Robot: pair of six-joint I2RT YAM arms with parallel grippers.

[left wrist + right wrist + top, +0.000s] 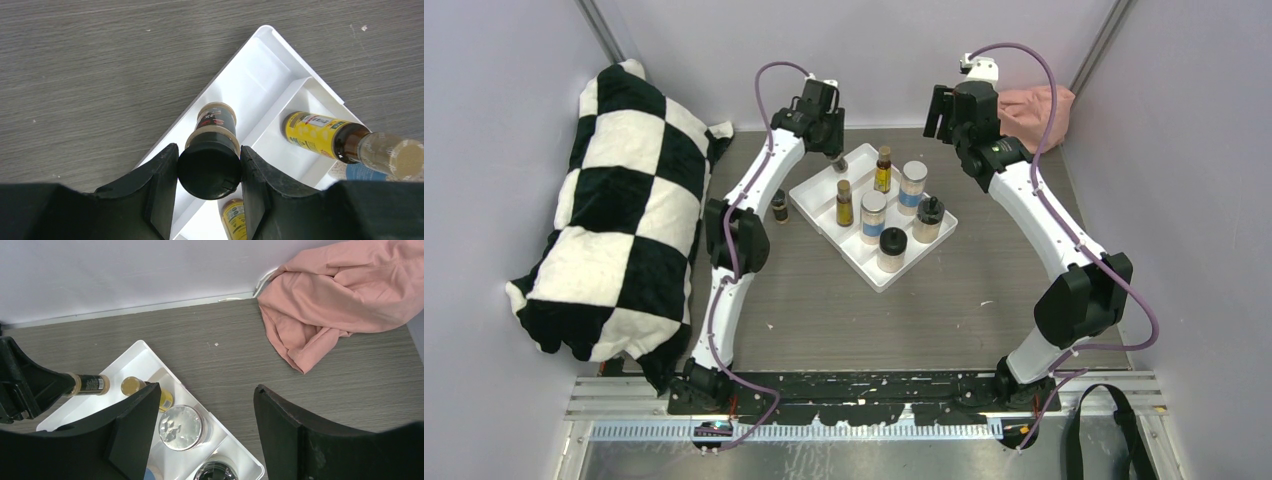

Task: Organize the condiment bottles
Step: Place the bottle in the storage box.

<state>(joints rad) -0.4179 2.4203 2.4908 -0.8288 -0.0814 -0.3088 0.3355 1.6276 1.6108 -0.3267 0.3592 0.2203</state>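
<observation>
My left gripper (837,160) (209,152) is shut on the black cap of a tiny dark bottle (210,165), holding it upright over the far-left compartment of the white tray (816,190) (260,75). Whether its base touches the tray, I cannot tell. A second tiny dark bottle (779,205) stands on the table left of the tray. In the tray stand two slim amber bottles (883,170) (844,203), two silver-lidded jars (913,185) (873,215) and two tan black-capped jars (928,218) (891,248). My right gripper (944,110) (207,389) hangs open and empty above the tray's back right.
A black-and-white checkered cushion (624,210) fills the table's left side. A pink cloth (1036,108) (340,295) lies bunched in the back right corner against the wall. Grey walls close in the back and both sides.
</observation>
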